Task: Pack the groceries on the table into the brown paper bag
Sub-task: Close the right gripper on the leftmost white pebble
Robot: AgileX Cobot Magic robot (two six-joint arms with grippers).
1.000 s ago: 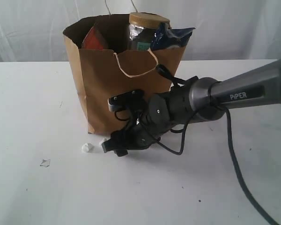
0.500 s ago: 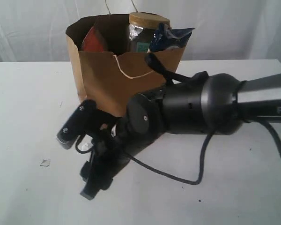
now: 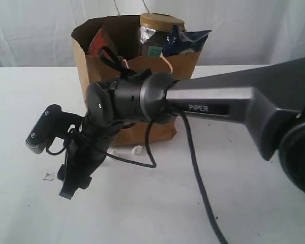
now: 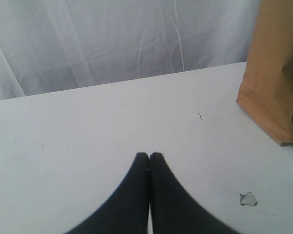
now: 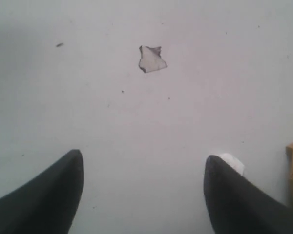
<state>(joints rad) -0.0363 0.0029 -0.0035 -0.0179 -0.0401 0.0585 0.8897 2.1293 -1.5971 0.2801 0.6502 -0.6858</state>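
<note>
Exterior view: the right arm has swung from the bag's right front across to its left front. The right end effector (image 3: 68, 187) now hangs low over the worktop (image 3: 254, 203), released and empty. The brown paper bag (image 3: 185, 68) stands at the back of the worktop, upright, long axis vertical, mouth up. The gold-lidded jar (image 3: 160, 31) sits inside it lid-up, beside the dark blue pouch (image 3: 102, 41). Only white scraps (image 3: 137, 150) lie outside, so packing looks finished or nearly so.

Left wrist view: the left end effector (image 4: 149, 157) is clenched on nothing, well apart from the bag's wall.

Right wrist view: the fingers (image 5: 234, 195) stand spread over bare worktop, the bag's corner just in sight.
</note>
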